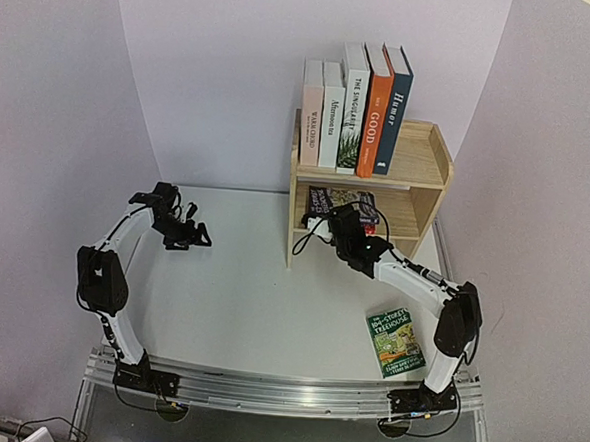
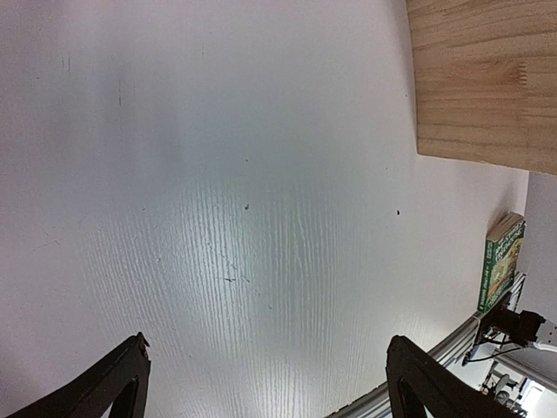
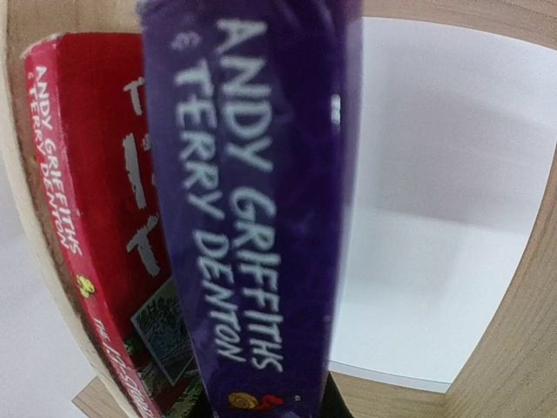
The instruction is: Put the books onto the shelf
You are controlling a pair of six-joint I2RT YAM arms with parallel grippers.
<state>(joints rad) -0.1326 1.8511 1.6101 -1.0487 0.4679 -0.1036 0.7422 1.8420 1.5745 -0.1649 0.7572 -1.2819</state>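
Observation:
The wooden shelf (image 1: 419,163) stands at the back right, with several books (image 1: 354,106) upright on its top tier. My right gripper (image 1: 347,227) reaches into the lower tier and is shut on a purple book (image 3: 252,200) whose spine fills the right wrist view. A red book (image 3: 96,174) sits just left of it inside the shelf. The fingers are almost wholly hidden behind the purple spine. A green Treehouse book (image 1: 396,341) lies flat on the table by the right arm's base, also showing as the green book (image 2: 503,261). My left gripper (image 1: 189,237) hovers open over bare table, fingers (image 2: 104,387) wide apart.
White walls close in the table on three sides. The shelf's side panel (image 2: 479,78) shows at the upper right of the left wrist view. A metal rail (image 1: 285,391) runs along the near edge, holding both arm bases.

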